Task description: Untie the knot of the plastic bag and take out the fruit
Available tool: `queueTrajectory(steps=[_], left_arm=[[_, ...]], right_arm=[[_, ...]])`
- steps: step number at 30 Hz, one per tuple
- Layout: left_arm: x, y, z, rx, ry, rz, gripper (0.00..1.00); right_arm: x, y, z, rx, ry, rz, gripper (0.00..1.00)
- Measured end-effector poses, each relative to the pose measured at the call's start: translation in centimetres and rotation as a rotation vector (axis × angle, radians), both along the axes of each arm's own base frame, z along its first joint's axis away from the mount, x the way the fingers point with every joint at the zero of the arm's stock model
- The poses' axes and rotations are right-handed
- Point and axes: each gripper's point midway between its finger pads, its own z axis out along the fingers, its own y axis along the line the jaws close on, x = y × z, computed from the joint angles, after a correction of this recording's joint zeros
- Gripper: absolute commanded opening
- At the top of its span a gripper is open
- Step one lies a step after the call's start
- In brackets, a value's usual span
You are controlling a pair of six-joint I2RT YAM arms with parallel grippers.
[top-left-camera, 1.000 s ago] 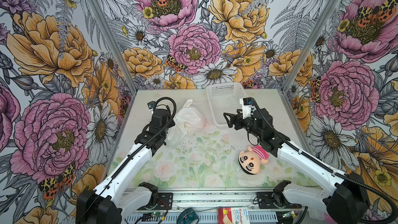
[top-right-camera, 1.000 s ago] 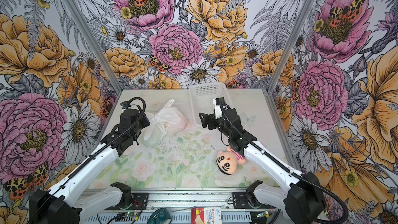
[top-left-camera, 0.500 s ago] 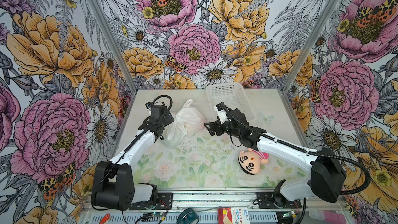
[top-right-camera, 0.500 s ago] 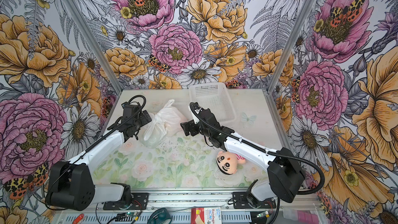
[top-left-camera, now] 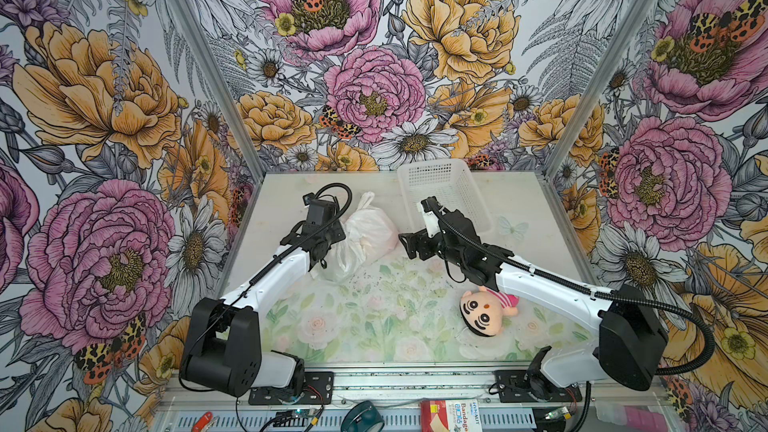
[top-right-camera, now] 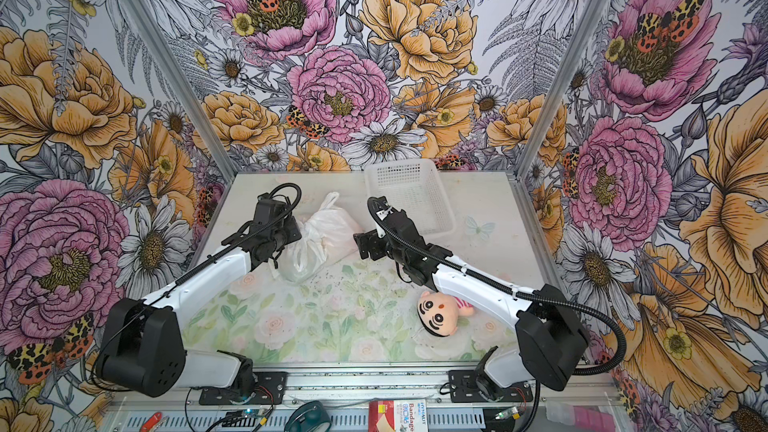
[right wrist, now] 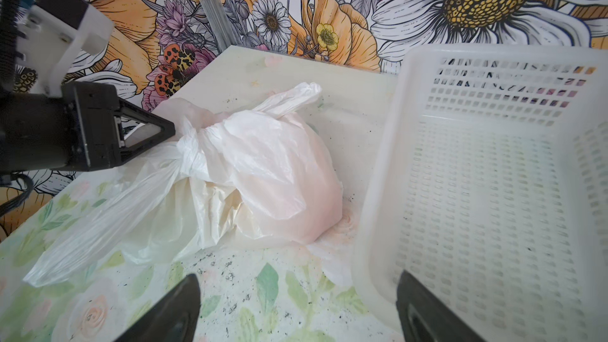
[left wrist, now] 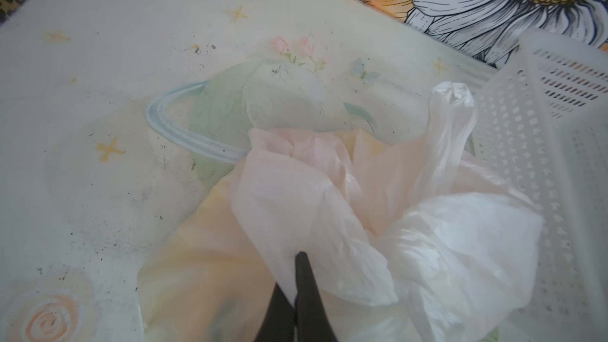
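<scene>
The plastic bag (top-left-camera: 372, 234) (top-right-camera: 334, 228) lies bulging and tied at the back left of the mat. Its knot (right wrist: 188, 148) is a bunched twist on the side facing my left arm. My left gripper (top-left-camera: 338, 235) (top-right-camera: 297, 233) (left wrist: 292, 278) is shut on a fold of the bag's film right beside the knot; its tip (right wrist: 169, 133) touches the twist. One handle loop (top-left-camera: 368, 201) sticks up behind, another (right wrist: 98, 225) trails over the mat. The fruit is hidden inside; only faint pink and yellow tints show through. My right gripper (top-left-camera: 405, 245) (top-right-camera: 360, 245) (right wrist: 296, 291) stands open just right of the bag, holding nothing.
A white perforated basket (top-left-camera: 449, 184) (top-right-camera: 411, 184) (right wrist: 493, 192) stands at the back, close to the bag's right side and below my right gripper. A plush doll (top-left-camera: 484, 315) (top-right-camera: 438, 313) lies under my right forearm. Floral walls close in three sides.
My right gripper has swung left from the basket to just beside the bag. My left gripper has shut on the film at the knot.
</scene>
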Motion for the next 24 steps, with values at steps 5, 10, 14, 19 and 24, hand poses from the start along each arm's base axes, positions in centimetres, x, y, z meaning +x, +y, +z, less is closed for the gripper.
queueTrajectory(steps=[5,10,14,19,24], left_arm=[[-1.4,-3.3,4.4,0.066,-0.139,-0.097,0.0],[-2.6,-4.7,7.3,0.081,-0.26,-0.154,0.0],[-3.6,-5.1,8.0,0.089,-0.313,-0.195,0.0],[-4.8,-5.7,8.9,0.065,-0.388,-0.251,0.0],[-5.6,-7.0,9.9,0.025,-0.446,-0.333,0.0]], right_arm=[[-0.2,-0.9,-0.1,-0.007,-0.015,-0.029,0.94],[-0.4,-1.8,0.6,-0.002,-0.041,-0.057,0.94],[-0.4,-2.3,1.3,0.007,-0.063,-0.076,0.94],[-0.3,-2.7,1.7,0.008,-0.077,-0.095,0.94],[-0.2,-2.9,1.6,0.005,-0.082,-0.105,0.94]])
